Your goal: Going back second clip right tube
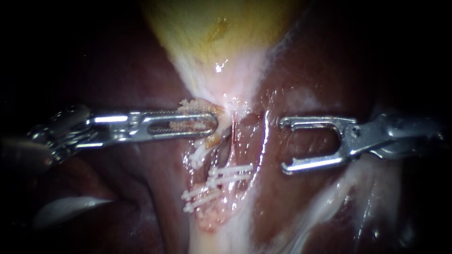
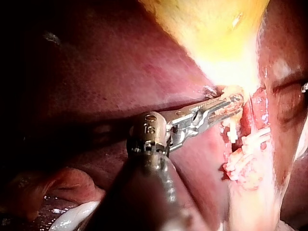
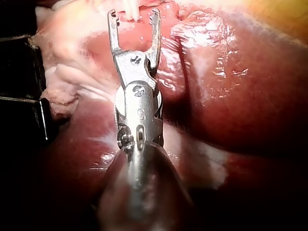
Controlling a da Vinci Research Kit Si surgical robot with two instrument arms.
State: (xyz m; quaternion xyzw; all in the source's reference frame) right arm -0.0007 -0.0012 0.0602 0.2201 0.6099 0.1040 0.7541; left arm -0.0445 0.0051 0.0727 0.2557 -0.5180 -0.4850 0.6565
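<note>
My left instrument (image 1: 213,124) comes in from the left. Its jaws are shut on a pale shred of tissue (image 1: 200,107) at the foot of the yellow gallbladder (image 1: 212,33). The left wrist view shows the same hold, my left instrument (image 2: 235,104) closed on that tissue. My right instrument (image 1: 284,145) lies to the right over the liver (image 1: 306,89), its forked jaws open and empty. Several white clips (image 1: 230,172) cross the tubes (image 1: 221,155) between the two instruments. In the right wrist view my right instrument (image 3: 134,15) points at a white clip (image 3: 129,6) just ahead of its tips.
Dark red liver (image 1: 141,75) surrounds the site on both sides. A pale band of tissue (image 1: 221,235) runs down from the clips. A glossy white object (image 1: 70,207) lies at the lower left, under my left instrument's shaft.
</note>
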